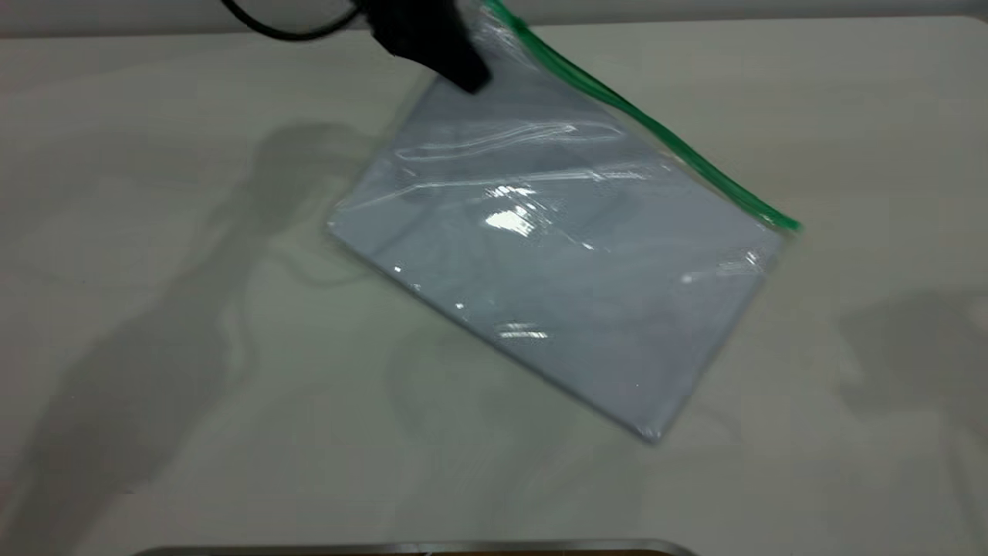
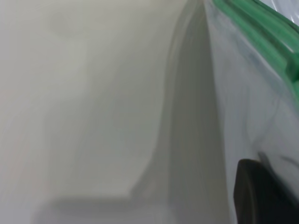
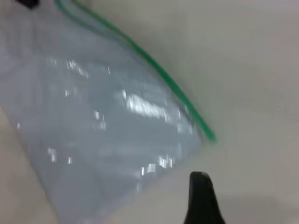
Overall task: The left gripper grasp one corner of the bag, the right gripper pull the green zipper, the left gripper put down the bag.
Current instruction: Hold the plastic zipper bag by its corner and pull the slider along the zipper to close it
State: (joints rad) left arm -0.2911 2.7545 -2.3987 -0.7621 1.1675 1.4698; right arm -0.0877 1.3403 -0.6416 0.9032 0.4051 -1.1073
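While the large flat clear plastic bag (image 1: 556,262) hangs tilted over the pale table (image 1: 154,309) in the exterior view, its upper corner (image 1: 494,31) sits at the black left gripper (image 1: 471,73), which reaches in from the top edge with a black cable (image 1: 270,27) trailing off beside it. The gripper's fingers look closed on the plastic there. A thin bright green zipper (image 1: 656,131) runs down the bag's raised long edge to its far end at the right. No brand, label or writing can be read anywhere on the bag.

Seen from the left wrist, a black finger (image 2: 257,196) lies against the clear plastic (image 2: 252,116), with the green zipper (image 2: 261,32) just beyond it and the table (image 2: 93,93) behind.

From the right wrist, the bag (image 3: 103,121) and its green zipper (image 3: 159,70) lie ahead, apart from one black fingertip (image 3: 201,196) of the right gripper; only that finger shows, so I cannot tell how its jaws stand.
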